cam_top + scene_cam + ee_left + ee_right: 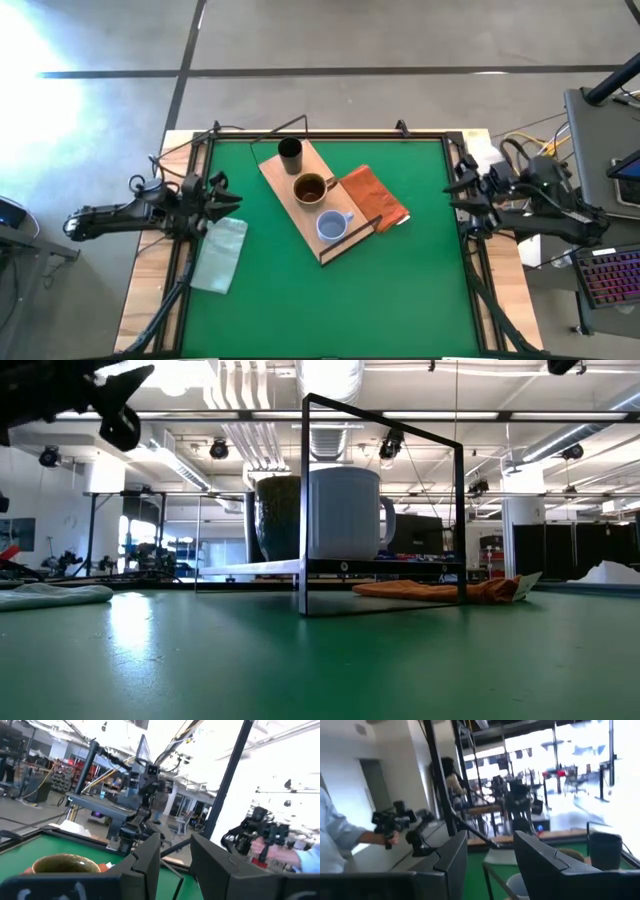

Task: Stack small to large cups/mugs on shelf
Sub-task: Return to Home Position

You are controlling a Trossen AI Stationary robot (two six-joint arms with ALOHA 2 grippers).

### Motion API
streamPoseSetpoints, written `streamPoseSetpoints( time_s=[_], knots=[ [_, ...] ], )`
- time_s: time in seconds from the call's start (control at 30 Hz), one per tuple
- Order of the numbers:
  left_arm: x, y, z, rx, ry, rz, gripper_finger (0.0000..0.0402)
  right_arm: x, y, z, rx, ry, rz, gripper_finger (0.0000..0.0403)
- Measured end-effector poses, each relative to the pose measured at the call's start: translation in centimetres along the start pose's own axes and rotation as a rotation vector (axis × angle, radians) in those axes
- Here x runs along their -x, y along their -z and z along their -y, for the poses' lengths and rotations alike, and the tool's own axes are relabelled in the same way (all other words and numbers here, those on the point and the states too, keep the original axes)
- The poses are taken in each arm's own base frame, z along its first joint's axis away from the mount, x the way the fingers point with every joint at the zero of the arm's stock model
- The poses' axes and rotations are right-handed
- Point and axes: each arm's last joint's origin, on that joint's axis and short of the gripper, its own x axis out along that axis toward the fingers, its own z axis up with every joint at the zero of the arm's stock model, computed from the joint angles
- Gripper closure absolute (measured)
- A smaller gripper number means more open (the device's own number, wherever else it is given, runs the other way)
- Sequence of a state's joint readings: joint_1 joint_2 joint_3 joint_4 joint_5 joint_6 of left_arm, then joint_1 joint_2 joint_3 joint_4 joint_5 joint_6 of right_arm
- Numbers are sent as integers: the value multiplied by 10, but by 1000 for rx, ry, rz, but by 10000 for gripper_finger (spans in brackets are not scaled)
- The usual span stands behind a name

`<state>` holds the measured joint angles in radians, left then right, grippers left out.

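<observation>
The tan wooden shelf board [300, 215] lies slantwise in the middle of the green table. On it stand, in a row from far to near, the black handleless cup [290, 152], the brown mug [311, 188] and the light blue-grey mug [333, 227], each on its base. The low view shows the blue-grey mug [345, 512] in front of the brown mug [278, 515]. My left gripper [228, 196] hovers open at the table's left edge, away from the cups. My right gripper [452, 193] hovers open at the right edge. Both are empty.
An orange-brown folded cloth [375, 197] lies against the board's right side. A pale grey-green folded cloth lies near the left edge. A thin black wire frame [380, 510] stands at each end of the board. A person's hand [270, 845] holds a device beyond the table.
</observation>
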<state>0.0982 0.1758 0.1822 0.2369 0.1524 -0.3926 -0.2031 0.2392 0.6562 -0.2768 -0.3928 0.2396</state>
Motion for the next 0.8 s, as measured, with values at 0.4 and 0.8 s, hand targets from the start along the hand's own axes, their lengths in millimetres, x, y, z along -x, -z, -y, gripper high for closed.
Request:
streamPoseSetpoints(
  time_s=[0.4, 0.8],
  knots=[
    [12, 41, -15, 50, -16, -4, 307, 18, 38, 1, 41, -56, 158, 248],
    [11, 52, -21, 118, -107, -98, 308, -4, 90, 23, -31, -85, 187, 248]
  ],
)
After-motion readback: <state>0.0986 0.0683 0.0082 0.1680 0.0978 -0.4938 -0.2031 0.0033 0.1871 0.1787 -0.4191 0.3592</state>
